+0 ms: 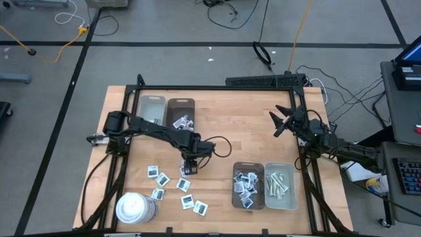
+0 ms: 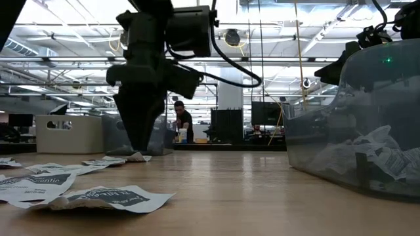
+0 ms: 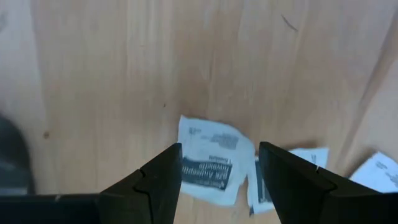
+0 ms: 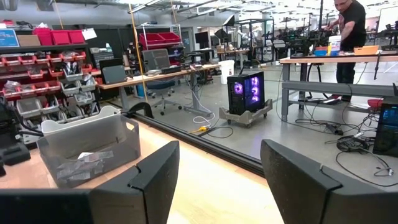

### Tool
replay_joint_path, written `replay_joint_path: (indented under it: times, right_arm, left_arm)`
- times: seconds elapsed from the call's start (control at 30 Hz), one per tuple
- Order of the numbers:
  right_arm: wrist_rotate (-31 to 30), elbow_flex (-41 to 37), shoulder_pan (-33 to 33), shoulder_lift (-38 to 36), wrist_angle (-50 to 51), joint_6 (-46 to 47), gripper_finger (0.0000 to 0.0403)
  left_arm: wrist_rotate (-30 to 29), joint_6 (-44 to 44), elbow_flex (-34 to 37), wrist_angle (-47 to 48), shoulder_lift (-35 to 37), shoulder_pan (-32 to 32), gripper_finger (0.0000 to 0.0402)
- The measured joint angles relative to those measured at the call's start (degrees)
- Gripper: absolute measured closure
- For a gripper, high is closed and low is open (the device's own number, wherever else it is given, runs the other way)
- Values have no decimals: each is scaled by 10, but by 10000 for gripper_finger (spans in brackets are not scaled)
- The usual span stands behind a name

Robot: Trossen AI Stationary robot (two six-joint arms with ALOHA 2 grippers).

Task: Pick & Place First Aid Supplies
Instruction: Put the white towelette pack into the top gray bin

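Several small white packets with dark print, the first aid supplies [image 1: 172, 187], lie flat on the wooden table left of centre. My left gripper [image 1: 189, 164] points down, open, low over one packet [image 3: 211, 140], with one finger on each side of it [image 2: 138, 152]. Two more packets [image 3: 289, 171] lie beside that one. A brown tray [image 1: 248, 197] at the near right holds several packets, and the grey tray [image 1: 279, 197] next to it holds pale strips. My right gripper [image 1: 281, 122] waits open and level at the table's right side. My left gripper comes at the packet from above, fingers pointing down, with the packet's printed middle [image 3: 208, 171] showing between them. The packet lies flat on the table. I cannot tell whether the fingertips [image 2: 134, 149] touch it or the table.
A large white cylinder [image 1: 135, 207] stands at the near left corner. A grey tray [image 1: 152, 105] and a brown tray [image 1: 191, 105] with a few packets sit at the far left. Bare wood lies in the table's middle. A person stands in the room beyond.
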State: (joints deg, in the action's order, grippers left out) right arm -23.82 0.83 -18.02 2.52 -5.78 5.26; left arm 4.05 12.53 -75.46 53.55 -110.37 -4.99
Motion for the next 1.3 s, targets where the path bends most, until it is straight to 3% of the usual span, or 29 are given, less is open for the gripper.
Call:
replay_joint_path:
  times: [0.47, 0.8, 0.9, 1.3]
  right_arm:
    - [0, 0, 0, 0, 0, 0, 184]
    - [0, 0, 0, 0, 0, 0, 183]
    - [0, 0, 0, 0, 0, 0, 182]
    - [0, 0, 0, 0, 0, 0, 181]
  left_arm:
    - [-1, -11, -1, -30, -35, -2, 193]
    - [-1, -19, 1, -23, -28, 0, 346]
    - [9, -24, 2, -13, -9, 3, 390]
    - [21, -64, 2, 53, 160, 44, 393]
